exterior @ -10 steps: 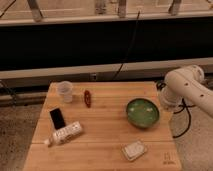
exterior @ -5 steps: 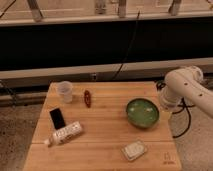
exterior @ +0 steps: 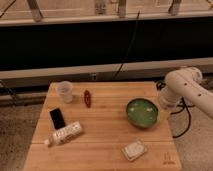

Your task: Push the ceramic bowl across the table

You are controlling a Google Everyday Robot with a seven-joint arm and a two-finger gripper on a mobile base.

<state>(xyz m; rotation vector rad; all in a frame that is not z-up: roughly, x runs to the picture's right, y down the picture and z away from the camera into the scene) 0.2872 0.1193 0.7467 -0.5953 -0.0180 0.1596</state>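
The green ceramic bowl [exterior: 142, 112] sits upright on the right side of the light-wood table [exterior: 105, 127]. It is glossy with a paler centre. My white arm [exterior: 182, 85] comes in from the right and bends down towards the bowl's right rim. The gripper [exterior: 164, 106] is at the arm's lower end, right beside the bowl's right edge, well above the table's right side. I cannot tell whether it touches the bowl.
A translucent plastic cup [exterior: 64, 91] and a small red object [exterior: 87, 98] stand at the back left. A black phone [exterior: 57, 118] and a lying white bottle [exterior: 65, 133] are at the front left. A small packet [exterior: 134, 150] lies in front of the bowl. Cables hang behind the table.
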